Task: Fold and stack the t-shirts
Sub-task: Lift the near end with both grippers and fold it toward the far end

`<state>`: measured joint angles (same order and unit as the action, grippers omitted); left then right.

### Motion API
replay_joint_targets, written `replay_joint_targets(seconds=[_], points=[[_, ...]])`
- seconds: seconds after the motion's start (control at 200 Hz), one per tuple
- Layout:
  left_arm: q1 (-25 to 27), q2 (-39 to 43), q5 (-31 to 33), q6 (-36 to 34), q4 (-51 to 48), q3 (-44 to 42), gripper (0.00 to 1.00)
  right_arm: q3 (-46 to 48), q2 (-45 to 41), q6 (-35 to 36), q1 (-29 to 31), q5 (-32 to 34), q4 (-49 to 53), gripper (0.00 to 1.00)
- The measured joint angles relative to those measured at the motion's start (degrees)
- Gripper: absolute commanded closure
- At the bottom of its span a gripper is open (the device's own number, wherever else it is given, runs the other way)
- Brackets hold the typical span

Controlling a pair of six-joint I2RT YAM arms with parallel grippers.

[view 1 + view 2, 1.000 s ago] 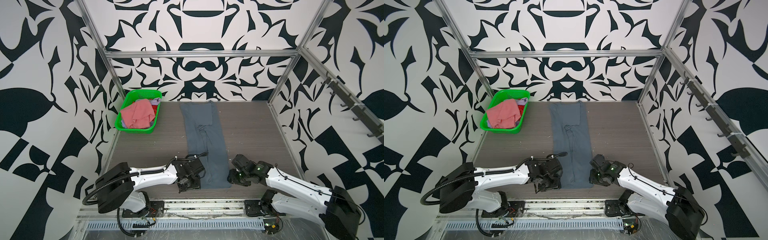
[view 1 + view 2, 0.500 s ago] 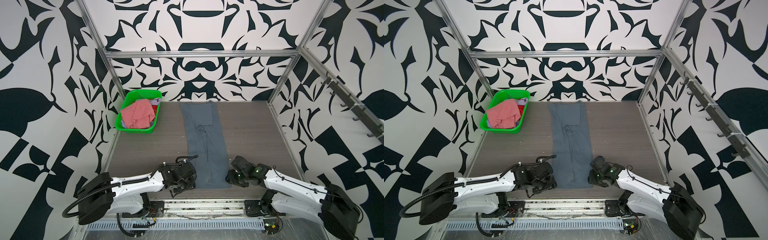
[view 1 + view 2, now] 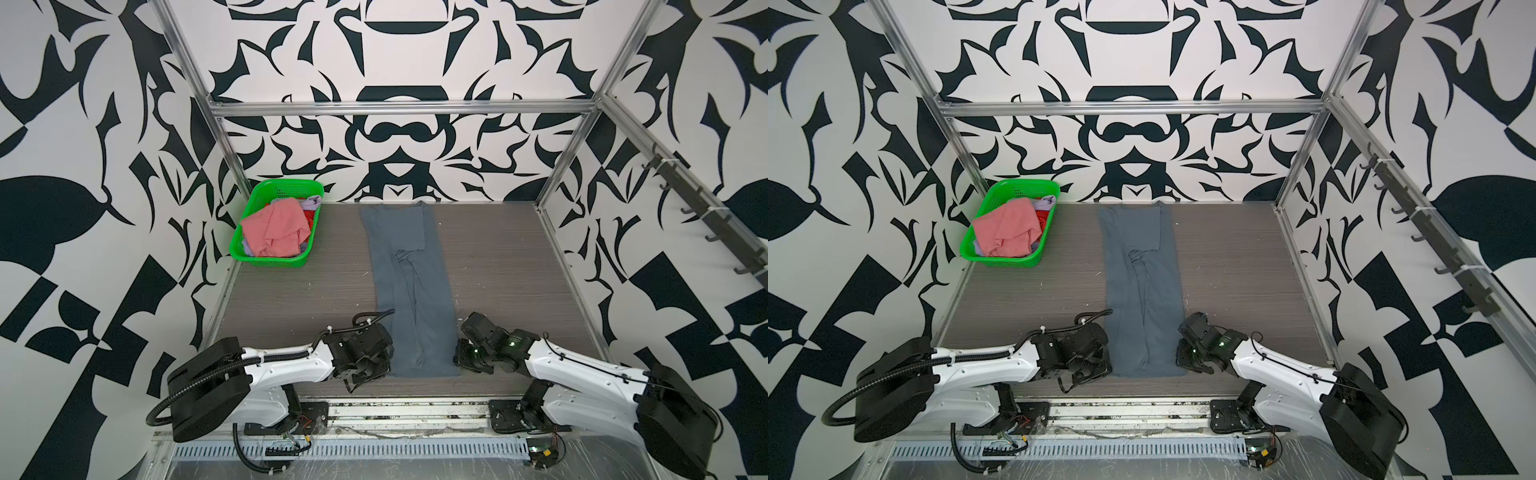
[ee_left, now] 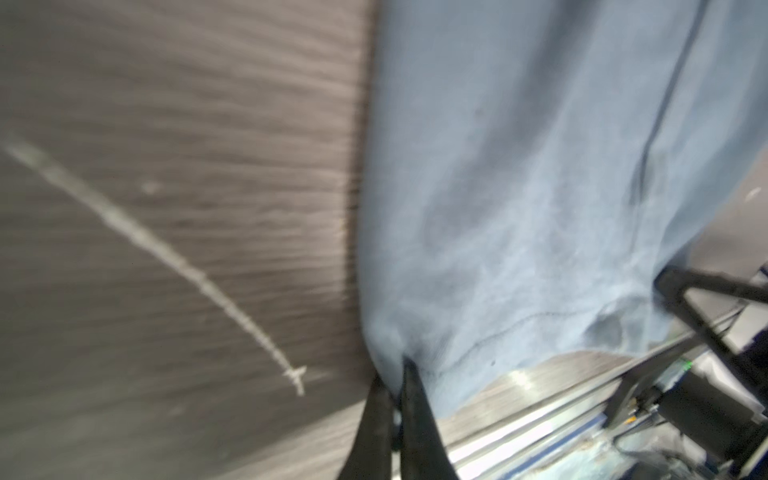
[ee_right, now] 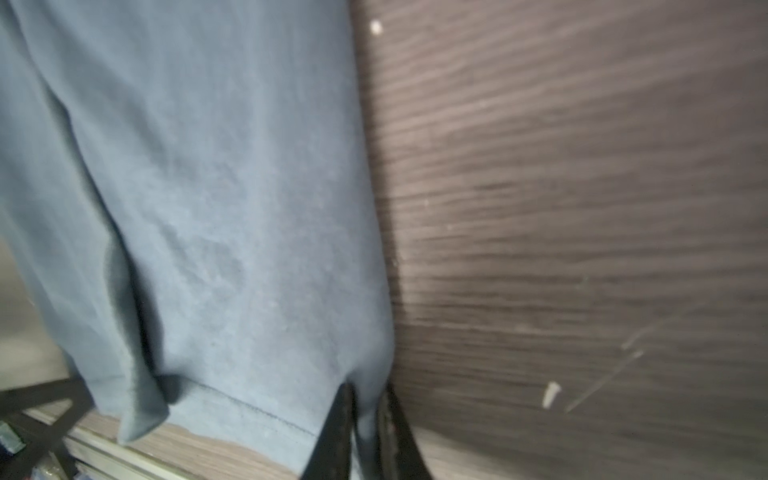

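Both claws have just snapped together. The left gripper [image 4: 397,374] and right gripper [image 5: 365,392] now pinch the near hem corners of the slate blue-grey t-shirt [image 3: 409,291], a long strip on the table [image 3: 507,266] — ready, I judge, for folding hem towards collar.

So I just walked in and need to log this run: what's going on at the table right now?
Both arms are on the blue-grey t-shirt, which lies on the table folded lengthwise into a long strip. The left gripper is shut on the left corner of its near hem, and the right gripper is shut on the right corner. The other shirts, a salmon pink shirt on top, sit bunched in the green basket at the far left. Nothing is stacked yet.
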<state>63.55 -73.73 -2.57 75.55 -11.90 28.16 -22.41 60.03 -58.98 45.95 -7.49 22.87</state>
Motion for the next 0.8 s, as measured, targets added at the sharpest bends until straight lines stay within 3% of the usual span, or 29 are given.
replay_joint_targets(seconds=[0.075,0.225,0.35,0.6,0.8], points=[[0.55,0.52,-0.02,0.42,-0.44,-0.04,1.0,-0.04,-1.05,-1.38,2.27,0.92,0.42,1.0],[2.64,6.88,-0.02,1.4,-4.17,0.04,1.0,-2.25,-6.6,-3.3,8.92,3.85,4.57,1.0],[1.75,12.61,0.55,0.24,-8.94,3.17,1.0,-6.78,-9.14,-3.58,10.14,6.99,6.25,1.0],[-17.77,13.51,-2.6,-10.54,-9.94,11.96,1.0,-20.26,1.86,1.51,6.58,16.11,0.44,1.0],[-28.7,-0.13,-6.58,-21.03,-7.45,22.47,1.0,-29.4,16.41,6.62,-5.42,15.08,-8.24,1.0]])
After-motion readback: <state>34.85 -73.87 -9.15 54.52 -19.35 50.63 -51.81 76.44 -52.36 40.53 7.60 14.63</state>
